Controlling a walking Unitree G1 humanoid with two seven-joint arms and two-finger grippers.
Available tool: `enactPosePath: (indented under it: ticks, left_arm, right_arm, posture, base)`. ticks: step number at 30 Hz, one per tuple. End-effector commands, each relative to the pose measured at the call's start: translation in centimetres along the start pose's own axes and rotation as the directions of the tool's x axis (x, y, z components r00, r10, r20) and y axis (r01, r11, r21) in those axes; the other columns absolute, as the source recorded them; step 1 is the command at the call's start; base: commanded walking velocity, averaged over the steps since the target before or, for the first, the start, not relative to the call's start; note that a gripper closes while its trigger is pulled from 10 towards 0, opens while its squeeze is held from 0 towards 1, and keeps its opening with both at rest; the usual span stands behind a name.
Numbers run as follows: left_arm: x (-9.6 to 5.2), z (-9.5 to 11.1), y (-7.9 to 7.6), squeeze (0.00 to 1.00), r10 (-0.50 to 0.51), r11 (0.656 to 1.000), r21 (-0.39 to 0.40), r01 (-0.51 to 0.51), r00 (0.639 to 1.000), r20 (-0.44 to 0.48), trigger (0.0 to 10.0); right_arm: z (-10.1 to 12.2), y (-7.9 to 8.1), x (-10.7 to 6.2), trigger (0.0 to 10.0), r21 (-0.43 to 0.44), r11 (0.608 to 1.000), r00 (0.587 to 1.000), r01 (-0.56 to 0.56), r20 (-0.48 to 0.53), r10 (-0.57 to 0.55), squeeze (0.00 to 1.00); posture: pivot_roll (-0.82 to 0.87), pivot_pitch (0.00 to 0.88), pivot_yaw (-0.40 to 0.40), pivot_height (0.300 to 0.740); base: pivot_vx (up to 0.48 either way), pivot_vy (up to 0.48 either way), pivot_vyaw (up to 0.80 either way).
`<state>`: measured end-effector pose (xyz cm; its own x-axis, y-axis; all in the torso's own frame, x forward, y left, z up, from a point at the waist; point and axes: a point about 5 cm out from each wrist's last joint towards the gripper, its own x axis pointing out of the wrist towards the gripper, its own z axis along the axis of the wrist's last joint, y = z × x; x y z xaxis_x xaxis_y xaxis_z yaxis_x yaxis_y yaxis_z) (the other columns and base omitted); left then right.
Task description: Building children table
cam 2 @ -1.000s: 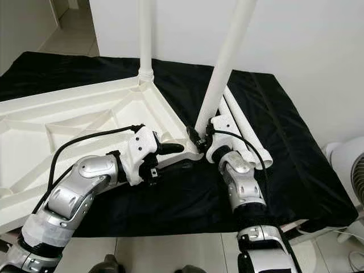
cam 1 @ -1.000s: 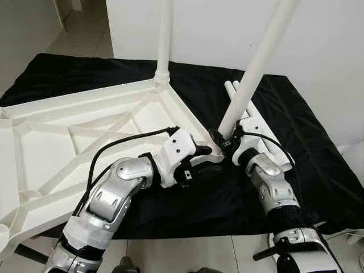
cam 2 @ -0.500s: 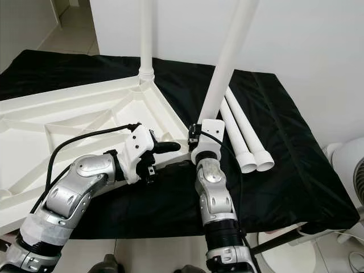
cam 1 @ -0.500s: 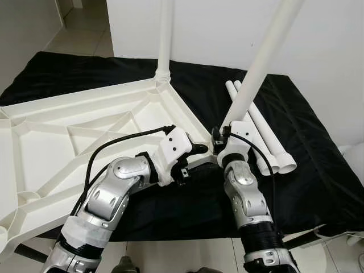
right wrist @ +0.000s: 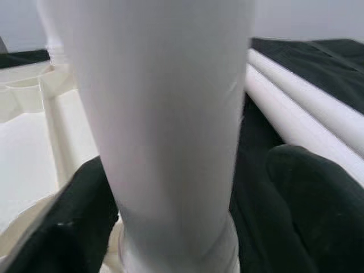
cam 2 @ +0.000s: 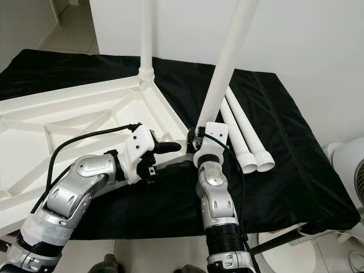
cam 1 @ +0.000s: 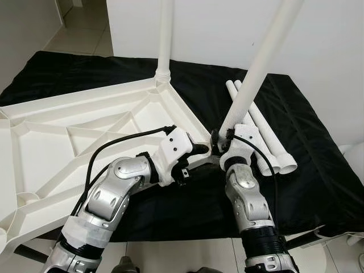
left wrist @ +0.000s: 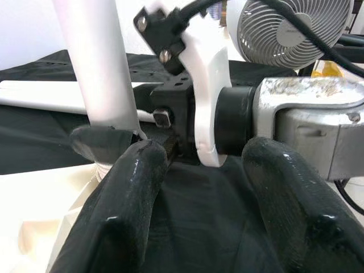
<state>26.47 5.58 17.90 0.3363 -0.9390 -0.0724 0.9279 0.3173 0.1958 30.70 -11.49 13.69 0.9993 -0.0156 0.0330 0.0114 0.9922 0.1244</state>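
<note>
The white table top [cam 1: 68, 131] lies upside down on a black cloth [cam 1: 307, 153]. One white leg [cam 1: 165, 34] stands upright in its far corner socket. A second leg [cam 1: 261, 62] leans to the right, its foot at the near right corner of the top. My right gripper [cam 1: 219, 143] is open around this leg just above the foot, with black fingers [right wrist: 307, 193] on either side of it. My left gripper [cam 1: 200, 152] is open at the same corner; its fingers are short of the leg.
Two loose white legs [cam 1: 267, 136] lie side by side on the cloth, right of my right arm. A white fan [cam 2: 355, 170] stands on the floor at the right. A white wall rises close behind the cloth.
My right gripper has turned, with the foot of the tilted leg still at the table's near right corner. The left gripper has stayed at that corner.
</note>
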Motion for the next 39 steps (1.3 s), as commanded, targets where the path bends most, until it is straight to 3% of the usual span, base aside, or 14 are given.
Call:
enactPosePath:
  ticks: [1,7,8,9,14,16,18,20,26,27,28,29,32,39]
  left_arm:
    - [0.2,0.0,0.0,0.00,0.032,0.999,0.011,-0.032,1.000,0.001,10.0]
    - [0.3,0.0,0.0,0.00,0.029,1.000,0.010,-0.029,1.000,0.002,10.0]
    - [0.4,0.1,-0.1,0.00,0.025,1.000,0.010,-0.025,1.000,0.004,10.0]
    - [0.4,0.1,-0.3,0.00,0.016,1.000,0.008,-0.016,1.000,0.007,10.0]
    - [0.5,0.2,-0.4,0.00,0.010,1.000,0.007,-0.010,1.000,0.009,10.0]
    - [0.6,0.1,-0.7,0.00,-0.003,1.000,0.008,0.003,1.000,0.009,10.0]
    - [0.8,0.2,-0.9,0.00,-0.023,1.000,0.007,0.023,1.000,0.011,10.0]
    - [0.8,0.2,-0.9,0.00,-0.023,1.000,0.007,0.023,1.000,0.011,10.0]
    - [0.9,0.2,-1.0,0.00,-0.031,0.999,0.015,0.031,1.000,0.007,10.0]
    - [0.9,0.2,-1.0,0.00,-0.030,0.999,0.017,0.029,1.000,0.004,10.0]
    - [0.9,0.2,-1.0,0.00,-0.030,0.999,0.017,0.029,1.000,0.004,10.0]
    - [0.9,0.2,-1.0,0.00,-0.028,0.999,0.017,0.028,1.000,0.003,10.0]
    - [1.0,0.2,-1.0,0.00,-0.022,1.000,0.017,0.022,1.000,0.005,10.0]
    - [1.0,0.2,-1.0,0.00,-0.020,1.000,0.016,0.020,1.000,0.007,10.0]
  right_arm:
    - [-0.1,-0.3,-0.2,10.0,0.020,1.000,1.000,-0.011,-0.001,0.011,1.00]
    - [0.2,-1.0,-0.2,10.0,0.003,0.999,0.999,-0.053,0.011,0.053,1.00]
    - [0.3,-1.8,-0.1,10.0,-0.016,0.993,0.993,-0.117,0.016,0.117,0.14]
    - [0.4,-2.6,-0.1,10.0,-0.044,0.977,0.978,-0.207,0.018,0.208,0.00]
    - [0.5,-3.0,-0.1,10.0,-0.065,0.963,0.964,-0.263,0.015,0.264,0.00]
    - [0.4,-3.4,0.0,10.0,-0.099,0.939,0.944,-0.329,0.001,0.330,0.00]
    - [0.2,-3.9,0.9,10.0,-0.161,0.881,0.894,-0.446,-0.041,0.445,0.00]
    - [0.2,-3.9,0.9,10.0,-0.161,0.881,0.894,-0.446,-0.041,0.445,0.00]
    - [0.1,-4.0,2.2,10.0,-0.158,0.816,0.831,-0.557,-0.096,0.548,0.00]
    - [0.0,-4.0,2.5,4.2,-0.156,0.797,0.812,-0.583,-0.116,0.572,0.00]
    - [0.0,-4.0,2.5,4.2,-0.156,0.797,0.812,-0.583,-0.116,0.572,0.00]
    - [-0.2,-4.0,2.6,0.1,-0.149,0.786,0.800,-0.600,-0.132,0.586,0.00]
    - [-0.7,-3.9,2.7,0.0,-0.139,0.759,0.771,-0.636,-0.167,0.615,0.00]
    - [-1.1,-4.0,2.6,0.0,-0.126,0.759,0.767,-0.638,-0.182,0.615,0.00]
  posture:
    - [0.06,0.000,-0.101,0.740]
    - [0.06,0.000,-0.100,0.740]
    - [0.06,0.000,-0.096,0.740]
    - [0.06,0.000,-0.092,0.740]
    - [0.06,0.000,-0.092,0.740]
    - [0.05,0.000,-0.087,0.740]
    - [0.05,0.000,-0.076,0.740]
    - [0.05,0.000,-0.076,0.740]
    - [0.06,0.000,-0.074,0.740]
    - [0.07,0.000,-0.076,0.740]
    - [0.07,0.000,-0.076,0.740]
    - [0.07,0.000,-0.079,0.740]
    - [0.07,0.000,-0.083,0.740]
    - [0.08,0.000,-0.087,0.740]
  base:
    - [0.000,0.000,0.00]
    - [0.000,0.000,0.00]
    - [0.000,0.000,0.00]
    - [0.000,0.000,0.00]
    - [0.000,0.000,0.00]
    - [0.000,0.000,0.00]
    - [0.000,0.000,0.00]
    - [0.000,0.000,0.00]
    - [0.000,0.000,0.00]
    - [0.000,0.000,0.00]
    - [0.000,0.000,0.00]
    - [0.000,0.000,0.00]
    - [0.000,0.000,0.00]
    - [0.000,0.000,0.00]
